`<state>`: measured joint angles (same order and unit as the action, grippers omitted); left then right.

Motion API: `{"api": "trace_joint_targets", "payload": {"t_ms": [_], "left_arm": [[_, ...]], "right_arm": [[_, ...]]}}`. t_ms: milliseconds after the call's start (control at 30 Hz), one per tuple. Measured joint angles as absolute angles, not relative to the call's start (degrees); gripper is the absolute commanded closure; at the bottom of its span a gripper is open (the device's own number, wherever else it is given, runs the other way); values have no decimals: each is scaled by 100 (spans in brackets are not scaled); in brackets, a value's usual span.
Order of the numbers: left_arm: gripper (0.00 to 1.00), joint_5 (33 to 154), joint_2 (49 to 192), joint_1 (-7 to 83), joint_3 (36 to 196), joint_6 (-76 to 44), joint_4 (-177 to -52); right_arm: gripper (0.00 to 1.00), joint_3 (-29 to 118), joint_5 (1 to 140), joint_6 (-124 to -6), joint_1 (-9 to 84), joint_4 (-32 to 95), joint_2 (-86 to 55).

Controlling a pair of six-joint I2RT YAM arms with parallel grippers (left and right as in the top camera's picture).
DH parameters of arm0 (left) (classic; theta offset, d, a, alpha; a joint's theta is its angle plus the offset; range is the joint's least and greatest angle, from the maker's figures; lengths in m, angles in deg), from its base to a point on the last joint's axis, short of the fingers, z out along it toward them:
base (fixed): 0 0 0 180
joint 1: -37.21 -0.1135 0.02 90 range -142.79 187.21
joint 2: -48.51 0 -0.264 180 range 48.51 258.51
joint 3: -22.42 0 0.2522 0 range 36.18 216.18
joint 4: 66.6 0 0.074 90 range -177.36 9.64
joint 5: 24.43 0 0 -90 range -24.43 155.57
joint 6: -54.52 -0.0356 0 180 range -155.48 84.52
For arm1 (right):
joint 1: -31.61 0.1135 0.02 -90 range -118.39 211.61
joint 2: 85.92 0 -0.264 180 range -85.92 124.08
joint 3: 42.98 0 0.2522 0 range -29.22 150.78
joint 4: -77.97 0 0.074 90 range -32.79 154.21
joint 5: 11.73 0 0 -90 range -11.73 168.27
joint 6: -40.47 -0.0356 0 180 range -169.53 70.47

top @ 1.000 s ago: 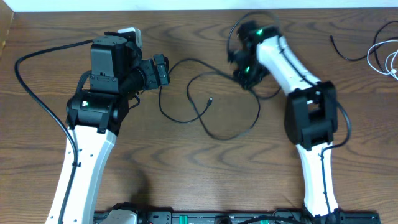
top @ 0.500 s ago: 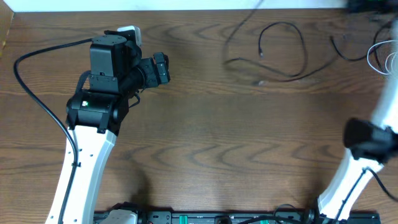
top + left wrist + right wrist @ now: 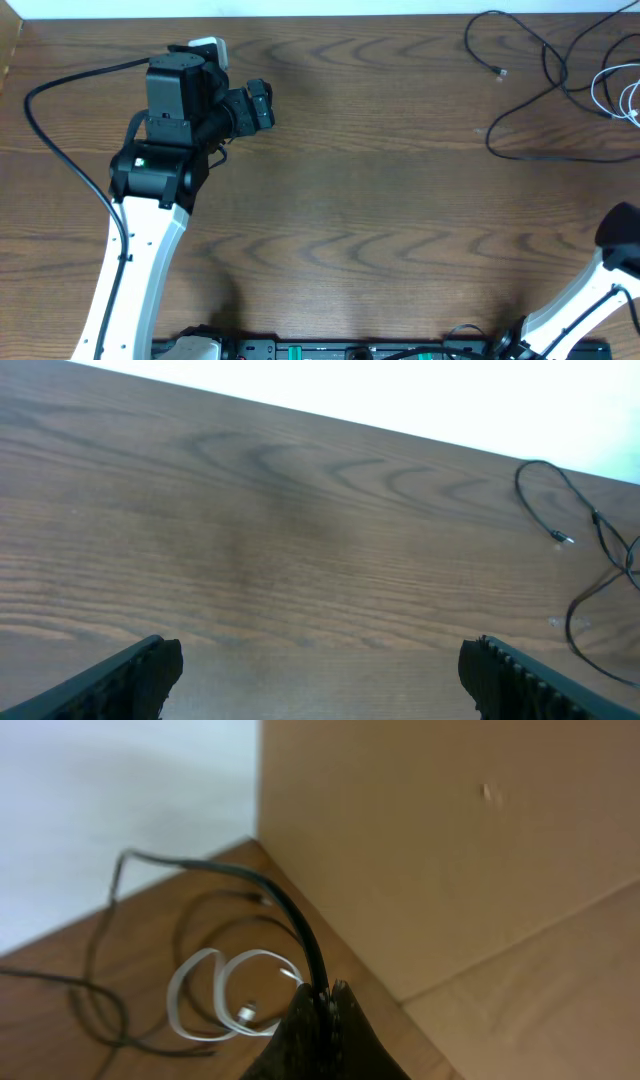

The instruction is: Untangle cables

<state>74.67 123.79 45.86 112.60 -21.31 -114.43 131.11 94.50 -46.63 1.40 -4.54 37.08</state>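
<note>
The right gripper (image 3: 325, 995) is pinching, as it seems, a black cable (image 3: 300, 925) near the white cable (image 3: 222, 970), while the left gripper (image 3: 257, 106) is hanging with its jaws wide apart.

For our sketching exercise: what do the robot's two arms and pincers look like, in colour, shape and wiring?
The left arm and right arm have white links and black joints. The left carries a green light and a trailing black wire. The left pincer is black with ridged fingers; the right pincer is dark and tapered.
</note>
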Motion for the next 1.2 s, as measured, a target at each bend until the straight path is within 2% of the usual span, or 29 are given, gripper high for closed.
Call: {"api": "trace_joint_targets", "payload": {"t_ms": [33,67,100,167,200,433,633,800,933,1033,1200], "left_arm": [[6,7467,12412,4586,11260,-2113,-11443],[6,7467,12449,4586,11260,-2107,-11441],[6,7467,12486,4586,11260,-2091,-11441],[6,7469,12559,4586,11260,-2069,-11441],[6,7469,12587,4586,11260,-2067,-11441],[6,7471,12653,4586,11260,-2065,-11441],[6,7484,12653,4586,11260,-2065,-11439],[6,7487,12653,4586,11260,-2050,-11439],[6,7487,12653,4586,11260,-2048,-11439],[6,7487,12653,4586,11260,-2048,-11439],[6,7487,12653,4586,11260,-2048,-11439]], "right_arm": [[99,13089,9455,-4667,72,-430,3826],[90,13059,9450,-4683,24,-406,3951],[60,13032,9431,-4698,-13,-389,4108],[6,12980,9380,-4757,-35,-365,4397],[1,12958,9348,-4768,-35,-367,4561],[1,12853,9013,-4849,41,-544,5079],[1,12860,7573,-4587,179,-951,5059],[1,12687,6751,-4298,732,-1158,5053],[1,12064,6620,-4125,1316,-566,5053],[7,11448,6589,-3907,1718,112,5055],[34,10390,6537,-3572,2166,1430,5055]]}}
